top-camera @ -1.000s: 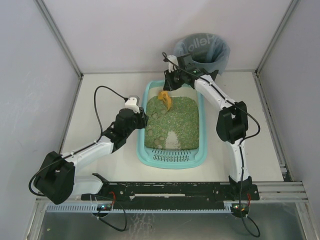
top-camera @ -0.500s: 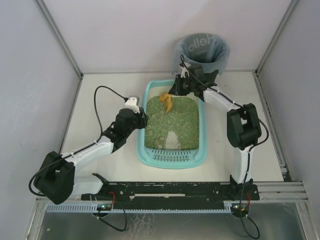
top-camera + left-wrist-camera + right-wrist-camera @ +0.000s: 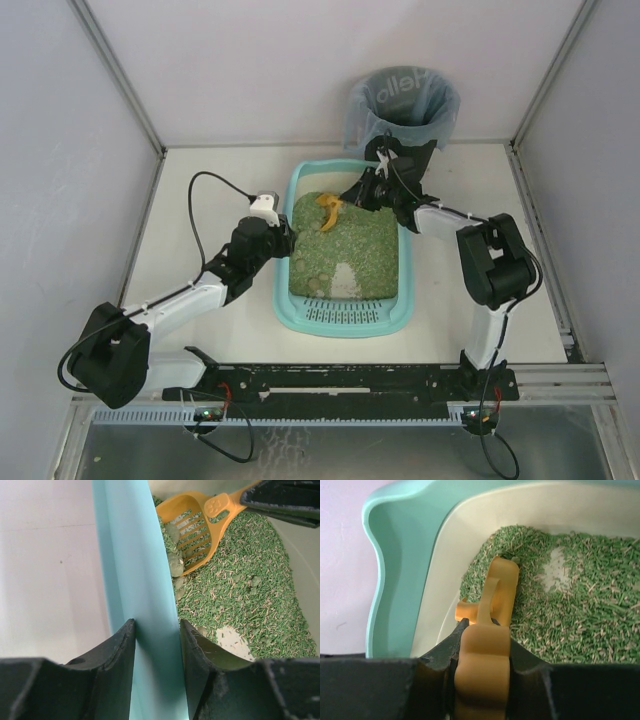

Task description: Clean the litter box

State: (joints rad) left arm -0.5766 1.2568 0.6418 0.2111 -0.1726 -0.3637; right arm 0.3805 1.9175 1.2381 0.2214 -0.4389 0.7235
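The light-teal litter box (image 3: 404,262) sits mid-table, filled with green litter (image 3: 350,240), its slotted grille (image 3: 345,314) at the near end. My left gripper (image 3: 283,240) is shut on the box's left wall (image 3: 145,605), one finger on each side. My right gripper (image 3: 362,193) is shut on the handle of an orange slotted scoop (image 3: 328,209). The scoop's head (image 3: 187,532) lies in the litter at the far left corner, with grey-green clumps (image 3: 175,565) beside it. In the right wrist view the scoop (image 3: 495,597) points down into the litter.
A round black bin with a grey-blue bag liner (image 3: 403,100) stands behind the box at the far wall. A bare patch of box floor (image 3: 346,278) shows in the litter near the grille. White enclosure walls close in the table on three sides.
My right gripper has moved down and toward me over the box's far end, and the scoop has tipped lower into the litter. The left arm has not moved.
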